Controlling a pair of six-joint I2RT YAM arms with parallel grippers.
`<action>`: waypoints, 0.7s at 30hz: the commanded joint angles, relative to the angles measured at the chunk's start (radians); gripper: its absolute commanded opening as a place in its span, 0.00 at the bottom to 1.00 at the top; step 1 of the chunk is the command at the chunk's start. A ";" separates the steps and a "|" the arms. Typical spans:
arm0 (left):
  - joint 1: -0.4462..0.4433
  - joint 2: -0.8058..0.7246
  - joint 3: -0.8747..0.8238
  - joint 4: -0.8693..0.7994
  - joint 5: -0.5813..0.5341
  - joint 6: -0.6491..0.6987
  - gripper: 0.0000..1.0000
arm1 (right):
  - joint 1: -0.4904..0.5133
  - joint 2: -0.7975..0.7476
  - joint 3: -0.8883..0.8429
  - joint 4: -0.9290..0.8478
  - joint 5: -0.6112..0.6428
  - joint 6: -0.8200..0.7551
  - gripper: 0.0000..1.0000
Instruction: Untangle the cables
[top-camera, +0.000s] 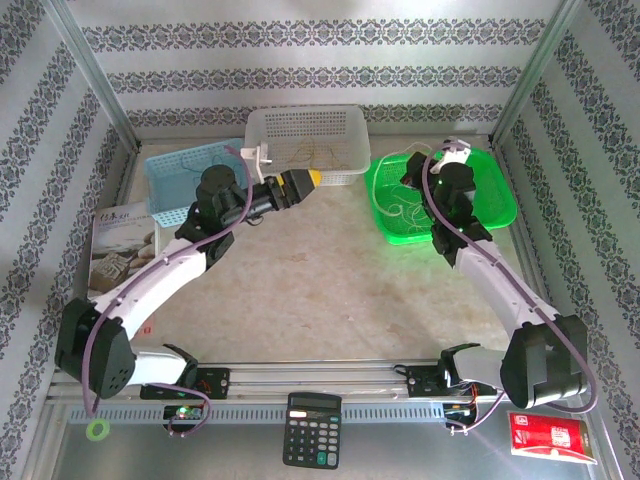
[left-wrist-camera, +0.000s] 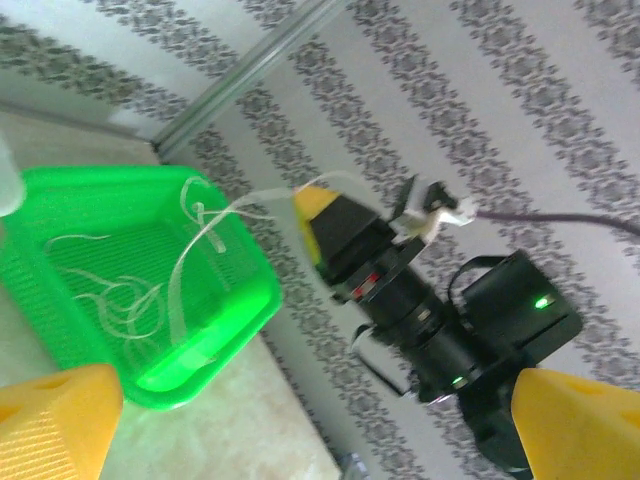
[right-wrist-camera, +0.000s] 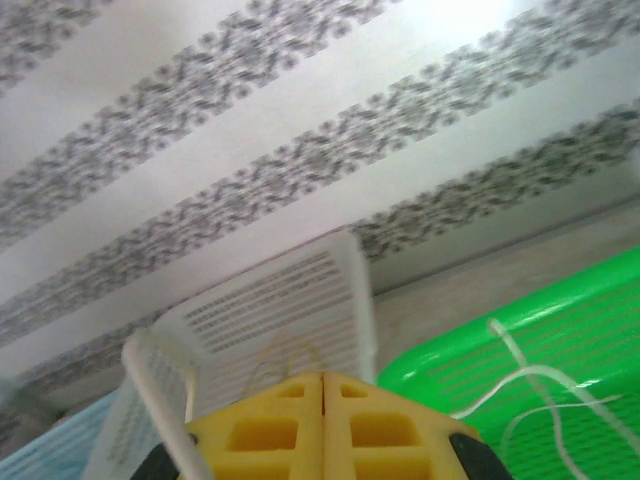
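**A:** Quick status. L side first?

**B:** My L fingers (left-wrist-camera: 55, 425) are spread wide w/ nothing btwn them. The left gripper (top-camera: 300, 183) hangs over the tabletop (top-camera: 320, 285), just in front of the white basket (top-camera: 300, 120), aimed across at my R side.

**A:** And R?

**B:** The right gripper (right-wrist-camera: 322, 395) has its pads pressed flat together. It's raised near the far-left corner of the green basket (left-wrist-camera: 250, 290). One whitish cable (left-wrist-camera: 180, 270) runs from its tip, arcs down and ends in that basket. It looks pinched at the tip, tho the strand's too thin to see the exact nip.

**A:** Where's the rest of the cables?

**B:** The loose whitish loops (left-wrist-camera: 110, 300) lie on the green basket's floor, overlapping each other. The lifted cable's lower end drops in right beside them, and I can't tell if it's crossed w/ them. A few tan strands (top-camera: 320, 152) sit in the white basket. Dark blue ones I can't make out anywhere.

**A:** So how far along?

**B:** Partway, I'd guess. Tan and whitish are already in diff. baskets, so that split looks done. The whitish bunch isn't sorted: one strand is up and the others are in a heap below.

**A:** What's left?

**B:** Prob. drawing that strand clear of the heap, then the remaining loops one by one. My open L side is free to pin the heap or take the other end.
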 joint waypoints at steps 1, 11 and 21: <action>0.016 -0.070 -0.043 -0.116 -0.078 0.117 1.00 | -0.028 0.016 0.036 -0.054 0.145 -0.041 0.00; 0.051 -0.205 -0.164 -0.192 -0.152 0.134 1.00 | -0.111 0.061 0.048 -0.054 0.158 -0.051 0.00; 0.052 -0.312 -0.183 -0.268 -0.155 0.151 1.00 | -0.166 0.153 0.066 -0.098 0.136 -0.067 0.37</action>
